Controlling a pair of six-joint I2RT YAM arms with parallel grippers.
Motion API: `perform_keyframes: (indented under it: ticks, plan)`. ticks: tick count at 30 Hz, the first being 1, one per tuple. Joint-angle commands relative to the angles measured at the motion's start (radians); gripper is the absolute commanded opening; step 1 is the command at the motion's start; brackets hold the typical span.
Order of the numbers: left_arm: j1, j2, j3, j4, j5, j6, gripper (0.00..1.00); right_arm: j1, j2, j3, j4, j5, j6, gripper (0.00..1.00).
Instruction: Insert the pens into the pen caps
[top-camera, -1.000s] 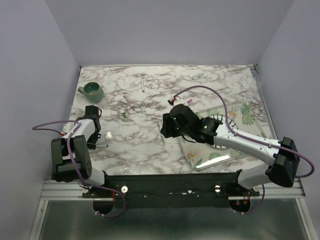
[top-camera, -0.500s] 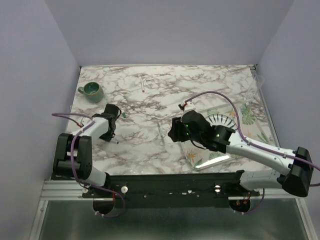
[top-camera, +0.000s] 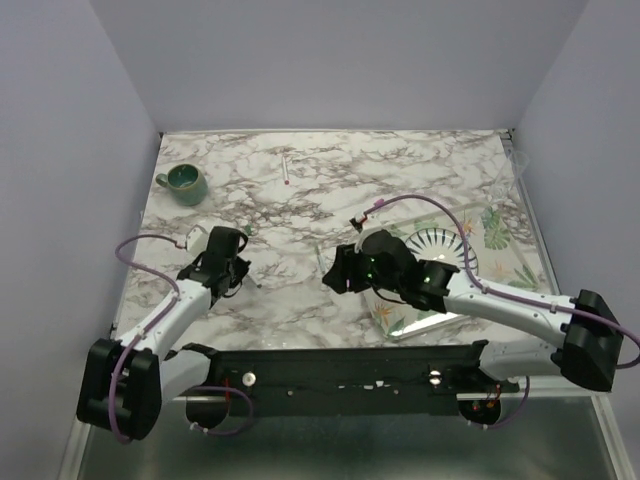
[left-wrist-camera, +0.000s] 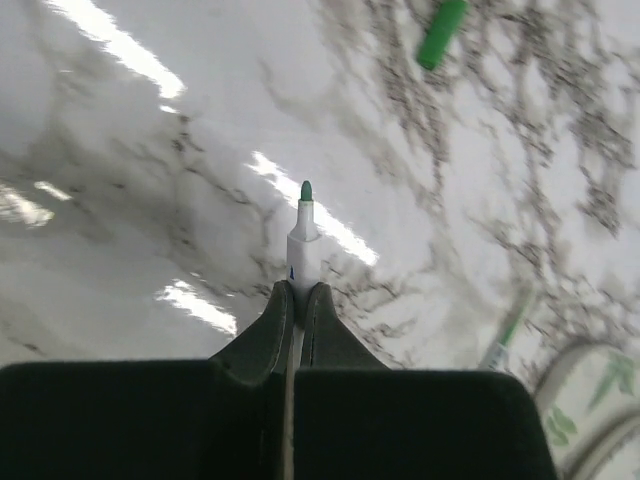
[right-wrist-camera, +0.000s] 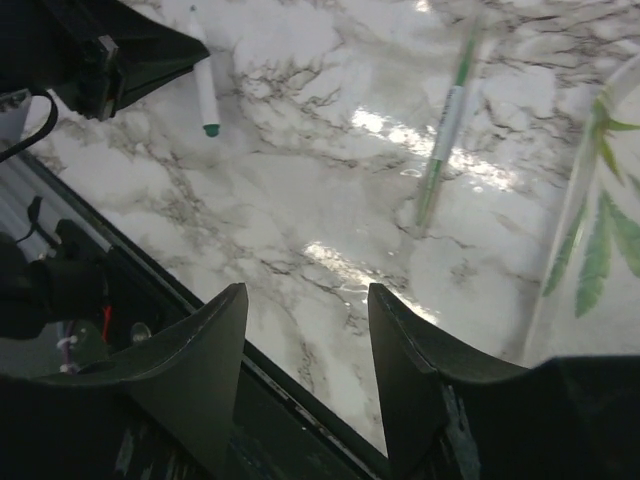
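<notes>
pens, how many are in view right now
3. A green-tipped pen is clamped in the left fingers; a second pen lies on the table before the right fingers; a third pen lies near the far edge. The arms may hide more.

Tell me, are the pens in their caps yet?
Not yet. No pen looks capped. The left gripper pinches a green-tipped pen, a green cap lying loose ahead. The right gripper hangs open near another pen. A third pen lies far back.
</notes>
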Motion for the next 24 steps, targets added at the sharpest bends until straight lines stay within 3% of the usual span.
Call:
perform_keyframes:
  ticks: [1, 7, 11, 24]
  plan:
    - [-0.011, -0.129, -0.083, 0.305, 0.275, 0.149, 0.00, 0.000, 0.073, -0.035, 0.278, -0.215, 0.029, 0.65]
    - [-0.014, -0.324, -0.168, 0.451, 0.505, 0.148, 0.00, 0.000, 0.204, 0.060, 0.333, -0.350, 0.052, 0.68]
    - [-0.017, -0.458, -0.194, 0.455, 0.547, 0.119, 0.00, 0.002, 0.239, 0.072, 0.369, -0.398, 0.071, 0.68]
    - [-0.017, -0.662, -0.286, 0.456, 0.611, 0.054, 0.00, 0.000, 0.380, 0.227, 0.336, -0.473, 0.054, 0.66]
